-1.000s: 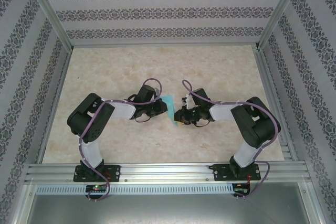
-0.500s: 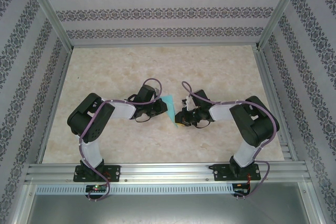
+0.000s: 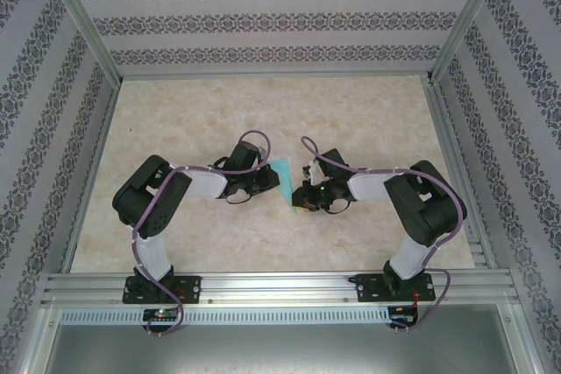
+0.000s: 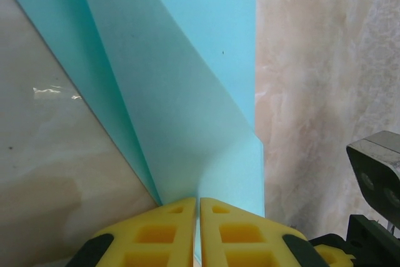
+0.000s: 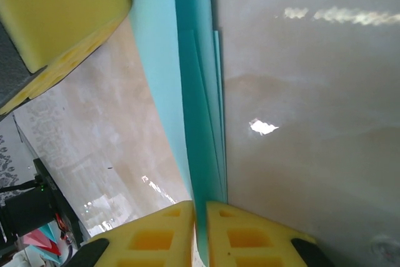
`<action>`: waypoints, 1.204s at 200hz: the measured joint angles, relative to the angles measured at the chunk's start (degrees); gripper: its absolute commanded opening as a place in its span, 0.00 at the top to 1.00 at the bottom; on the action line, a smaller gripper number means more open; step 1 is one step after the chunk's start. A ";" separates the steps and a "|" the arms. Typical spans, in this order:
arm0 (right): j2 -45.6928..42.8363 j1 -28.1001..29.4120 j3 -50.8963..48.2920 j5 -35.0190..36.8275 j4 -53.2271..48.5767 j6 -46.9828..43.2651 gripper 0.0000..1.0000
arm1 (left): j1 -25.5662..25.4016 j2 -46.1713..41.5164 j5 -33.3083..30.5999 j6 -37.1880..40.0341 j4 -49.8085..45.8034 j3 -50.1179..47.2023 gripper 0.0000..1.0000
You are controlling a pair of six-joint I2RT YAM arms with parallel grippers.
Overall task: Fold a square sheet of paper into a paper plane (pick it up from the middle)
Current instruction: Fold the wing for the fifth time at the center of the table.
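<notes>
barely any shift since a second ago. still pinching the layered paper plane (image 3: 281, 169) from both sides with left end effector (image 4: 199, 203) and right end effector (image 5: 201, 206), at the middle of the surface (image 3: 368, 120). probably holding steady to set a crease.

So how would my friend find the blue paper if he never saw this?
Look at the middle of the beige marble-patterned table, where the black left arm and black right arm meet. Between them is the thin turquoise-blue folded paper sheet, pinched by the left arm's yellow fingers and the right arm's yellow fingers. Its bright blue stands out against black arms and pale tabletop.
</notes>
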 measured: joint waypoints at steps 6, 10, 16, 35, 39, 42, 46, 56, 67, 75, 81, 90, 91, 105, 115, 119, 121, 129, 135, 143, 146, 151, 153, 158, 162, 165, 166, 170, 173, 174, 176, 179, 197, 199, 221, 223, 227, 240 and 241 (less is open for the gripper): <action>-0.09 0.02 0.07 0.04 -0.22 -0.02 0.83 | 0.00 0.00 -0.04 0.02 -0.09 0.02 0.88; -0.22 0.17 0.11 0.15 -0.44 -0.04 0.83 | 0.00 0.00 -0.04 0.00 -0.15 0.04 0.88; -0.48 0.28 0.11 0.44 -0.79 -0.20 0.82 | 0.00 0.00 -0.04 0.02 -0.24 0.11 0.88; -1.70 0.39 0.02 1.40 -3.23 -0.63 0.84 | -0.02 0.04 -0.07 0.02 -0.42 0.20 0.88; -1.88 0.39 0.00 1.57 -3.72 -0.87 0.85 | -0.04 0.09 -0.04 0.02 -0.42 0.22 0.88; -1.97 0.39 -0.02 1.64 -3.96 -0.85 0.86 | -0.04 0.09 -0.04 0.02 -0.44 0.24 0.88; -1.99 0.39 -0.04 1.70 -4.35 -1.03 0.86 | -0.04 0.11 -0.04 0.02 -0.44 0.26 0.88; -1.99 0.39 -0.07 1.99 -4.74 -1.22 0.88 | -0.04 0.11 -0.04 0.02 -0.48 0.28 0.88; -1.99 0.44 -0.07 2.23 -4.90 -1.29 0.89 | -0.04 0.13 -0.04 0.02 -0.55 0.33 0.88; -1.92 0.59 -0.04 2.43 -4.90 -1.33 0.90 | -0.04 0.15 -0.04 0.02 -0.59 0.37 0.88; -1.90 0.66 -0.04 2.64 -4.92 -1.42 0.90 | -0.04 0.15 -0.04 0.00 -0.63 0.39 0.88; -1.88 0.66 -0.02 2.67 -4.98 -1.44 0.89 | -0.04 0.15 -0.04 0.00 -0.63 0.39 0.88; -1.88 0.66 0.00 2.67 -5.01 -1.44 0.89 | -0.04 0.15 -0.04 0.00 -0.63 0.39 0.88; -1.95 0.70 0.13 2.73 -5.22 -1.40 0.84 | -0.04 0.15 -0.04 0.02 -0.63 0.39 0.88; -2.23 0.98 0.24 2.86 -5.33 -1.44 0.81 | -0.04 0.15 -0.04 0.02 -0.63 0.39 0.88; -2.58 1.05 0.24 3.13 -5.51 -1.33 0.79 | -0.04 0.15 -0.04 0.02 -0.63 0.39 0.88; -2.73 1.14 0.24 3.23 -5.55 -1.44 0.79 | -0.04 0.17 -0.04 0.02 -0.63 0.39 0.88; -3.80 1.51 0.22 3.80 -6.54 -1.40 0.76 | -0.04 0.20 -0.04 0.02 -0.63 0.42 0.88; -4.76 1.57 0.22 4.26 -7.28 -1.33 0.76 | -0.04 0.20 -0.04 0.02 -0.63 0.42 0.88; -6.36 1.77 0.22 4.90 -8.04 -1.29 0.75 | -0.04 0.20 -0.04 0.02 -0.63 0.42 0.88; -7.10 1.79 0.22 5.20 -8.37 -1.27 0.75 | -0.04 0.20 -0.04 0.02 -0.63 0.42 0.88; -8.04 1.79 0.22 5.51 -8.57 -1.29 0.75 | -0.04 0.20 -0.04 0.02 -0.63 0.42 0.88; -8.48 1.79 0.24 5.75 -8.72 -1.31 0.75 | -0.04 0.20 -0.04 0.00 -0.63 0.42 0.88; -9.40 1.79 0.28 5.95 -8.92 -1.31 0.75 | -0.04 0.20 -0.02 0.02 -0.63 0.42 0.88; -10.05 1.79 0.37 6.19 -9.05 -1.31 0.75 | -0.04 0.20 -0.04 0.02 -0.63 0.42 0.88; -10.43 1.79 0.48 6.25 -9.05 -1.36 0.76 | -0.04 0.20 -0.02 0.02 -0.63 0.42 0.88; -10.58 1.79 0.50 6.32 -9.07 -1.38 0.76 | -0.04 0.20 -0.02 0.02 -0.63 0.42 0.88; -10.86 1.79 0.72 6.36 -9.14 -1.42 0.76 | -0.04 0.20 -0.02 0.02 -0.63 0.42 0.88; -10.99 1.79 0.98 6.49 -9.20 -1.42 0.76 | -0.04 0.20 -0.02 0.02 -0.63 0.42 0.88; -11.02 1.79 1.05 6.51 -9.22 -1.42 0.76 | -0.04 0.20 -0.04 0.02 -0.63 0.42 0.88; -11.06 1.79 1.20 6.58 -9.20 -1.44 0.76 | -0.04 0.20 -0.02 0.02 -0.63 0.42 0.88; -11.06 1.79 1.46 6.62 -9.18 -1.44 0.76 | -0.04 0.20 -0.02 0.02 -0.63 0.42 0.88; -10.62 2.19 2.89 6.75 -9.16 -1.44 0.78 | -0.04 0.20 -0.02 0.02 -0.63 0.42 0.88; -10.47 2.25 3.06 6.71 -9.16 -1.49 0.78 | -0.04 0.20 -0.02 0.02 -0.63 0.44 0.88; -7.61 3.30 5.68 6.47 -9.03 -1.53 0.80 | -0.04 0.22 0.00 0.02 -0.76 0.50 0.88; -7.26 3.41 5.95 6.40 -8.98 -1.51 0.80 | -0.04 0.22 0.00 0.02 -0.79 0.50 0.88; -6.43 3.43 6.43 6.10 -8.74 -1.55 0.80 | -0.04 0.22 0.00 0.02 -0.79 0.52 0.88; -4.20 3.76 7.58 5.60 -8.37 -1.73 0.81 | -0.04 0.22 0.00 0.02 -0.79 0.52 0.88; -4.07 3.76 7.63 5.55 -8.37 -1.70 0.81 | -0.04 0.22 0.00 0.02 -0.79 0.52 0.88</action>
